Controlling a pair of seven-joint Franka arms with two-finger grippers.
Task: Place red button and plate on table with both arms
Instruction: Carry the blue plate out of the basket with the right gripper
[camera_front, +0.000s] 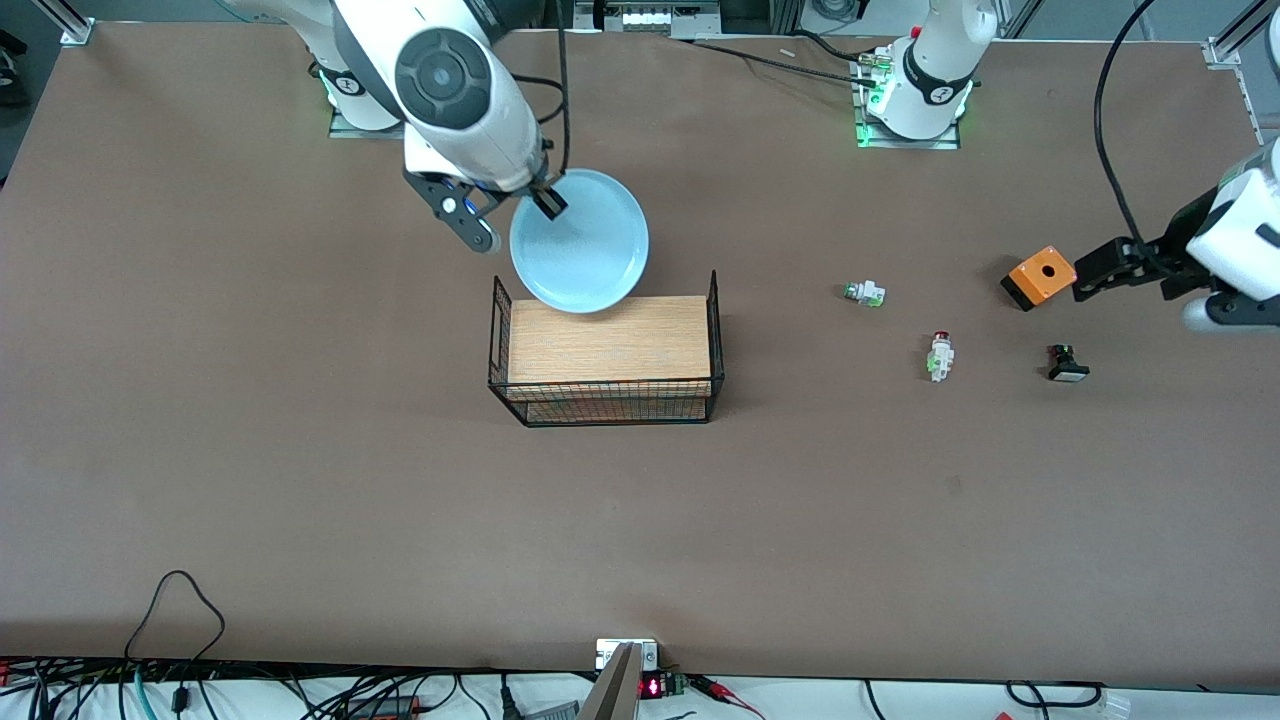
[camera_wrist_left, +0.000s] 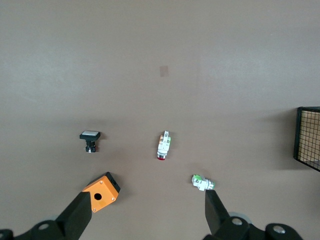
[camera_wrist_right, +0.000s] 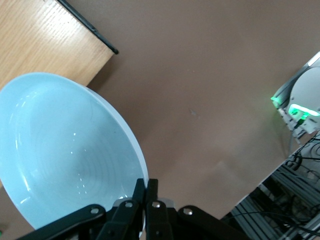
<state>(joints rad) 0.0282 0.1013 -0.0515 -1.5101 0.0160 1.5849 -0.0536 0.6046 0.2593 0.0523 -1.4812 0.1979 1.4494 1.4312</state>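
Plate (camera_front: 580, 240) pinched at its rim by the right gripper (camera_front: 548, 203), fingers pressed together on the edge, so the dish hangs tilted in the air over the wood-topped wire rack (camera_front: 607, 350) and the table (camera_front: 300, 480) just beside it. Judgement: a rim grip is the only hold two thin fingers can get on such a wide, shallow dish; the tilt follows from being held at one edge only. Plate not yet set down.

Red button (camera_front: 940, 357) lies on its side on the table, well apart from the rack, toward the left arm's end. Left gripper (camera_wrist_left: 150, 222) hovers over that cluster of small parts with fingers spread wide and nothing between them. Judgement: the wide spread suits a descent onto the button.

Other parts, placed against the rack: green-capped part (camera_front: 864, 293) is the nearest of them to the rack; black part with a white face (camera_front: 1067, 364) and orange box (camera_front: 1039, 277) sit farther off toward the left arm's end.

Count:
- plates: one
- racks: one
- small button parts: three (red, green, black)
- orange boxes: one
- grippers: two
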